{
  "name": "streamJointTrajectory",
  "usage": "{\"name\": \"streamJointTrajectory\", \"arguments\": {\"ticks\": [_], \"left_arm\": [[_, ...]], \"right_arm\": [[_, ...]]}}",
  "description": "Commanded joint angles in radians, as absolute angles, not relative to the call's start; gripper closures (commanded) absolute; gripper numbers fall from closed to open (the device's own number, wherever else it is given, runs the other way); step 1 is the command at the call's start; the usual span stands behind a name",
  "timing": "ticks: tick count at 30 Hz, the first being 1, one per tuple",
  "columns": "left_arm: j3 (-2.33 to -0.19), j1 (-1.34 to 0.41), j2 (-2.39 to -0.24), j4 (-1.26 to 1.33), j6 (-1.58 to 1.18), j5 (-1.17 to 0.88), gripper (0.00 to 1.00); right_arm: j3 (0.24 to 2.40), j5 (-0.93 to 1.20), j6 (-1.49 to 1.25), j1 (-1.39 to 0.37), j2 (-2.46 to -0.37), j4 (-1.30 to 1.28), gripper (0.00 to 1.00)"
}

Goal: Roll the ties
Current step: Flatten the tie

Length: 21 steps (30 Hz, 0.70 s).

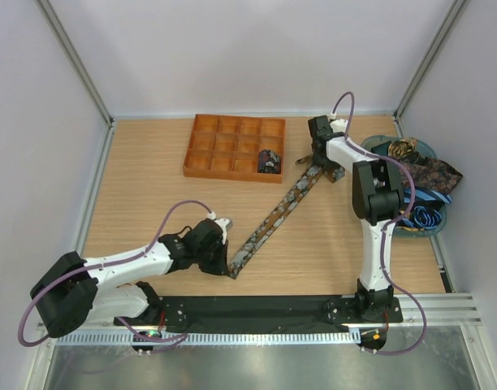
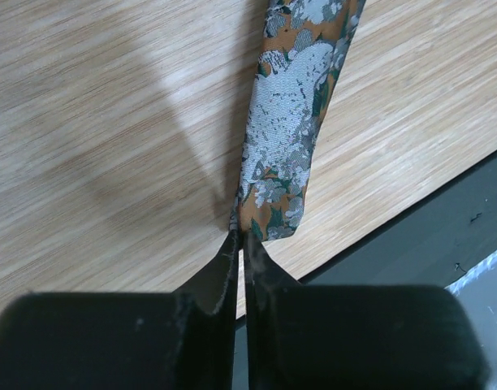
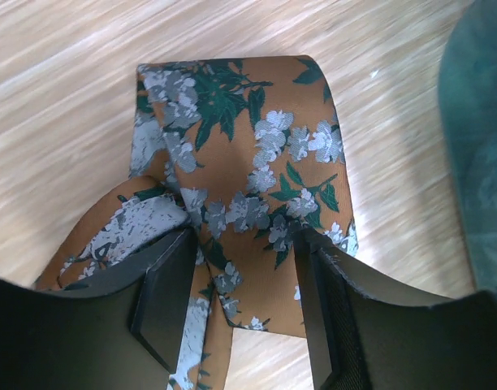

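Note:
A brown-orange floral tie (image 1: 277,215) lies stretched diagonally across the table. My left gripper (image 1: 230,264) is shut on the fold at its middle. In the left wrist view the two fingers (image 2: 224,268) pinch that fold (image 2: 265,223) just above the wood near the table's front edge. My right gripper (image 1: 320,156) is over the wide end. In the right wrist view its jaws stand apart, with the fingertips (image 3: 183,244) touching the partly folded fabric (image 3: 248,162), which spreads past both fingers. A rolled dark tie (image 1: 270,161) sits in the orange tray (image 1: 201,145).
A teal bowl (image 1: 431,221) at the right edge holds several loose ties, paisley and blue striped. The black base strip (image 1: 257,313) runs along the near edge, close to my left gripper. White walls enclose the table on three sides.

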State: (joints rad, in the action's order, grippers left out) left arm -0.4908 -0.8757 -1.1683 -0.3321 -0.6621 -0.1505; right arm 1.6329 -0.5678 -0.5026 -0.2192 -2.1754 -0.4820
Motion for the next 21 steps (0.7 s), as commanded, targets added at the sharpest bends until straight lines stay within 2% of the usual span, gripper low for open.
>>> {"name": "streamJointTrajectory", "arguments": {"ticks": [1,8,11,21], "left_arm": [[-0.479,-0.871,-1.187,-0.314,-0.678,-0.172,0.97],[-0.476,-0.873,-1.207,-0.314,-0.683,-0.175,1.0],[-0.479,-0.871,-1.216,-0.314,-0.681,-0.173,1.0],[-0.477,-0.871,-1.216,-0.316,-0.69,-0.161,1.0]], "right_arm": [[1.703,-0.618,-0.5,-0.196,-2.204,-0.469,0.43],[1.812,-0.588,-0.497,-0.157,-2.266,-0.483,0.44],[1.812,-0.565,-0.489,-0.149,-2.26,-0.469,0.38],[1.895,-0.517,-0.404,-0.135,-2.249,-0.52,0.41]]}}
